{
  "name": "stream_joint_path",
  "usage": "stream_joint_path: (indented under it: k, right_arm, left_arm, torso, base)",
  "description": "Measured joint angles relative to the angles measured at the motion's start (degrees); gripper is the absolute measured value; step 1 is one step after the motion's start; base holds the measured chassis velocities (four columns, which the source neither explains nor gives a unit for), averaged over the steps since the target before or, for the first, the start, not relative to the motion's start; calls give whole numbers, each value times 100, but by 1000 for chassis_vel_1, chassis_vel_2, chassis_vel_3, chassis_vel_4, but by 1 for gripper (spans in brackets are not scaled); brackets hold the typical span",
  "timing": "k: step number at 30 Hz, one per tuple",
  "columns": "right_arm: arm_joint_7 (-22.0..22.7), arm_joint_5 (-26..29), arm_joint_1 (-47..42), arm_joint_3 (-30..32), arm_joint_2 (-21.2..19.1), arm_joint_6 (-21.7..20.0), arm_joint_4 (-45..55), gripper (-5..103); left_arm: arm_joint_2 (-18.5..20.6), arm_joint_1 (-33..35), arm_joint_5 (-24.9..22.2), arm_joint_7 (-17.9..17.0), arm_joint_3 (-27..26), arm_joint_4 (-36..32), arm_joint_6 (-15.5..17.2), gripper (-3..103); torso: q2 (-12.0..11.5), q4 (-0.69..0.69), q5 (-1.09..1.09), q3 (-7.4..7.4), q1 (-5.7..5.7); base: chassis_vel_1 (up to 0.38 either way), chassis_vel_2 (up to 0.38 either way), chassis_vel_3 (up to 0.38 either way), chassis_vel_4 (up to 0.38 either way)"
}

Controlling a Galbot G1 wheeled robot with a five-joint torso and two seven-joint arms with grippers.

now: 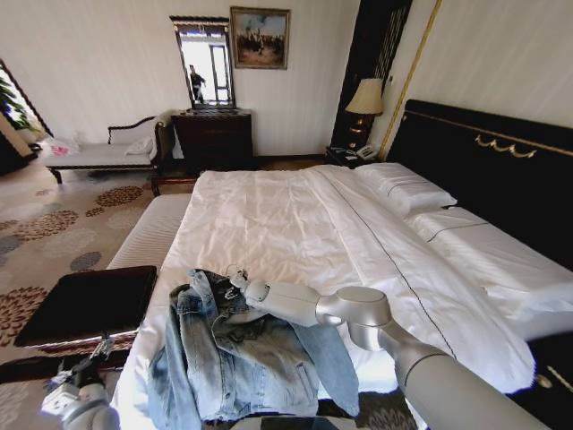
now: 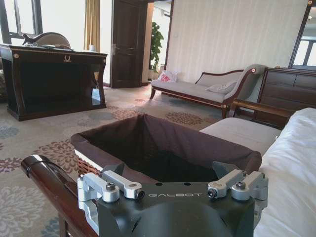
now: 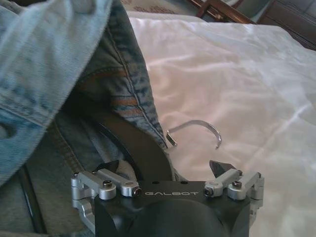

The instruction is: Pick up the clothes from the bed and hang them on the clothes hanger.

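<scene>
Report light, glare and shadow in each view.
Head view: daylight blows out the mirror; the bed is evenly lit, with soft shadow in the jacket folds. Left wrist view: the windows glare white, and the inside of the basket is dark. Right wrist view: the sheet glares, while the hanger by the open right gripper sits in the jacket's shadow.

We find the jacket (image 1: 237, 358) lying on the bed's (image 1: 295, 224) near left corner. The hanger (image 3: 148, 148) lies inside the jacket's collar, its hook out on the sheet. Left of the bed stands a basket (image 1: 89, 305); pillows (image 1: 407, 190) lie at its head.
</scene>
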Motion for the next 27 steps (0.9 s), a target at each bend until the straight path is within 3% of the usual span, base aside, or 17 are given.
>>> stream_joint_path:
  k: [3,5,6,8,11,14,16,22,26,27]
  right_arm:
    - [33,-18,7,5,0,-128,-63,85]
    - [24,-19,7,6,0,-138,-64,85]
    - [-36,-35,7,-1,0,-176,-63,74]
    - [-65,-45,7,-8,-1,-184,-62,74]
    - [-234,-117,2,-24,-2,-227,-61,58]
    - [-368,-192,1,-30,-3,-263,-80,53]
    - [-487,-262,1,-33,-3,-278,-123,42]
    - [-555,-448,-11,-3,-3,-205,-190,36]
    - [-392,-1008,-15,118,-2,-41,-285,35]
    - [-282,-1387,-13,197,-3,18,-327,33]
  left_arm:
    - [1,-10,-1,0,3,-2,0,100]
    - [2,-10,-2,0,3,-2,-1,100]
    - [8,-11,-5,0,1,-2,0,100]
    - [12,-13,-7,0,-2,-2,0,100]
    - [19,-16,-13,-1,-10,2,0,100]
    - [19,-18,-15,-2,-14,2,1,100]
    - [13,-19,-16,-5,-16,2,1,100]
    - [0,-18,-17,-7,-15,2,2,100]
    - [-8,-15,-16,-11,-16,-10,3,100]
    - [-10,-12,-16,-13,-19,-21,4,100]
  torso:
    - [0,0,0,0,1]
    - [0,0,0,0,0]
    - [0,0,0,0,0]
    - [1,0,0,0,0]
    - [0,0,-1,0,0]
    - [0,-1,-1,0,0]
    - [1,-1,-1,0,0]
    - [1,-1,-1,0,0]
    - [0,0,-2,0,0]
    - [0,-1,-2,1,0]
  base:
    - [0,0,0,0]
    - [0,0,0,0]
    - [0,0,0,0]
    - [0,0,0,0]
    - [0,0,0,0]
    - [0,0,0,0]
    - [0,0,0,0]
    - [0,0,0,0]
    - [0,0,0,0]
    - [0,0,0,0]
